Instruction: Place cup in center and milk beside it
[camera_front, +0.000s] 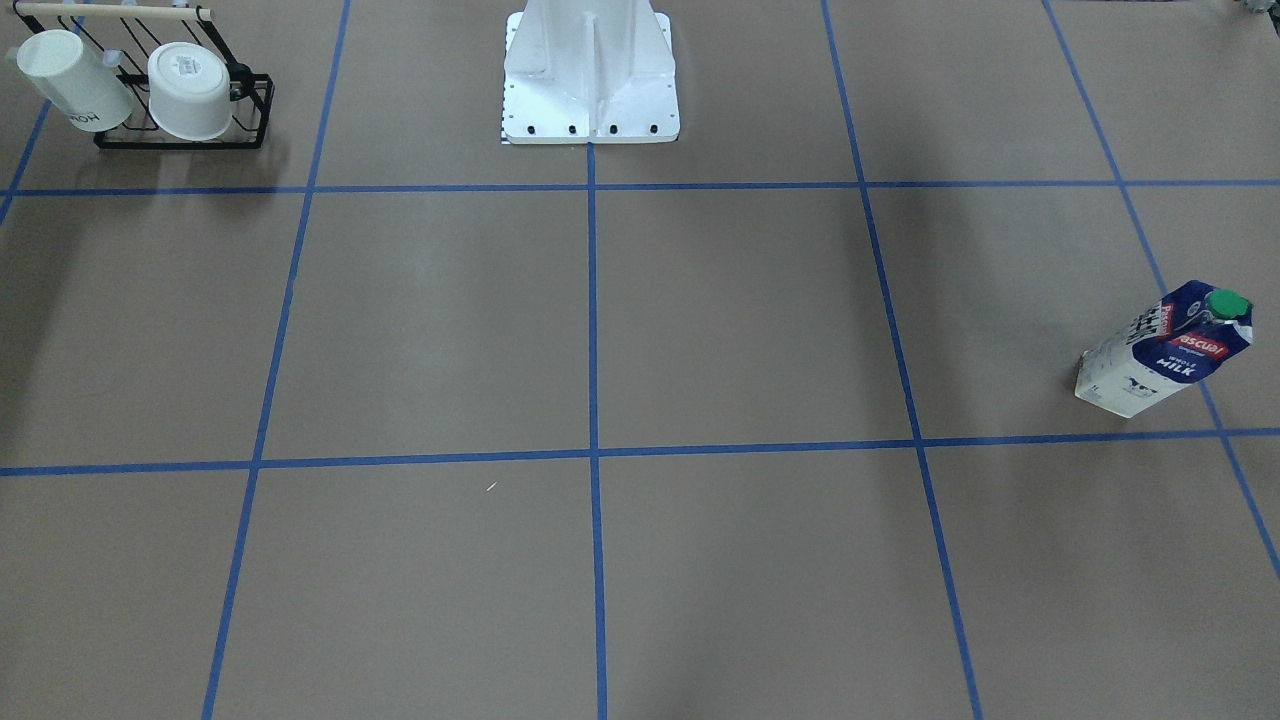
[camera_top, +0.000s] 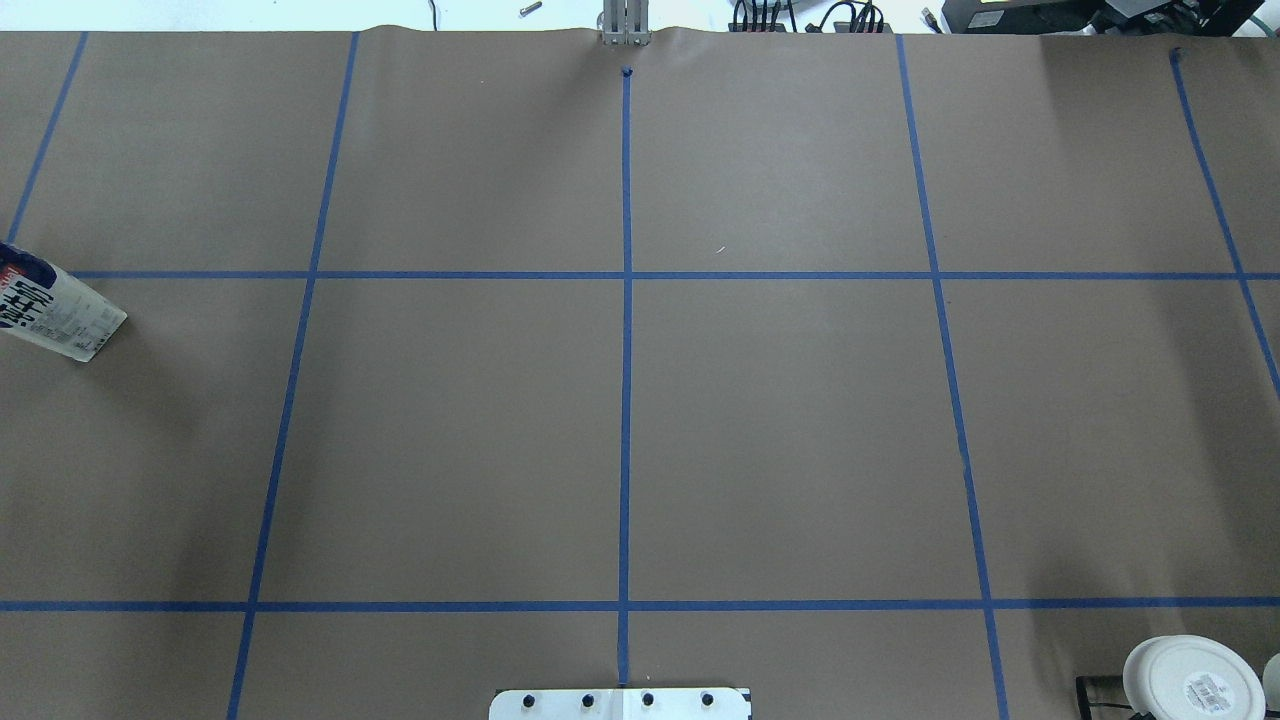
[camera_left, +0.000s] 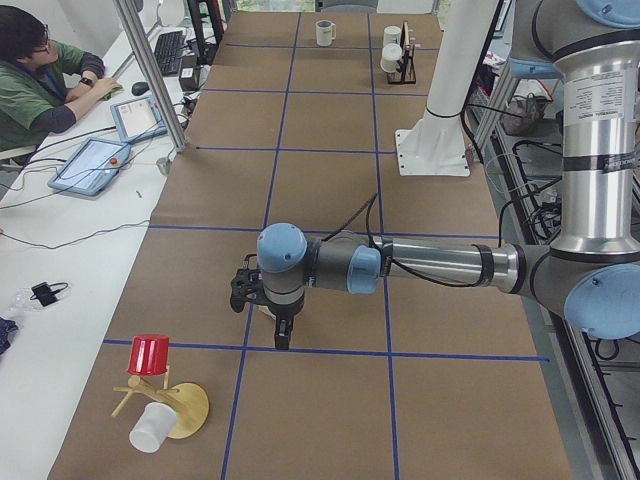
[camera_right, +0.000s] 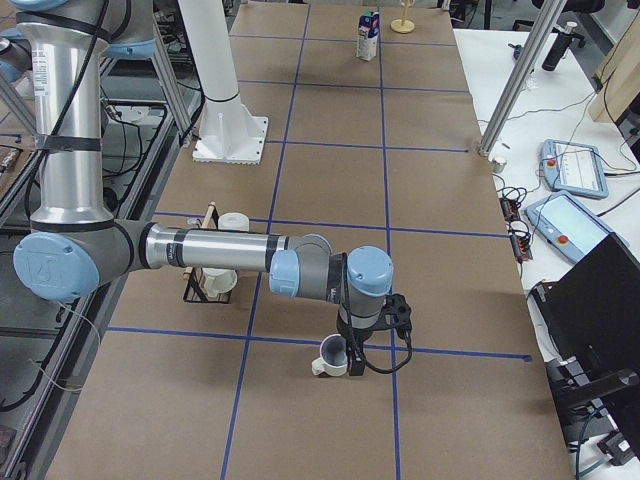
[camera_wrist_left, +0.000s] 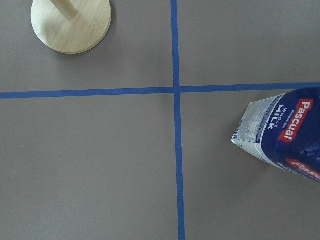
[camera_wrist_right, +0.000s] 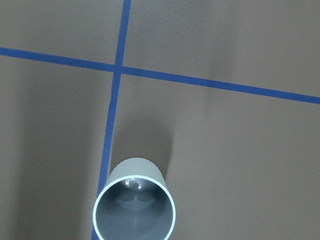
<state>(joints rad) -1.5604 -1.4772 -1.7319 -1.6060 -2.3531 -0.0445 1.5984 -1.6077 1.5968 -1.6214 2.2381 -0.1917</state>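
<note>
I see the plain white cylindrical mug (camera_right: 333, 356) upright on a blue tape line (camera_wrist_right: 107, 145) below the right gripper (camera_right: 352, 343). The blue-and-white gable milk carton (camera_front: 1165, 350) stands near the left gripper (camera_left: 279, 330). Both are well apart from the brown center patch (camera_top: 700, 430). Whether either gripper is spread, I cannot tell.

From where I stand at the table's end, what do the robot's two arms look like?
Both the left arm and right arm are silver-grey tubes linked by rounded grey joints with pale blue caps. Each ends in black fingers, with a black cable looping by the wrist.
</note>
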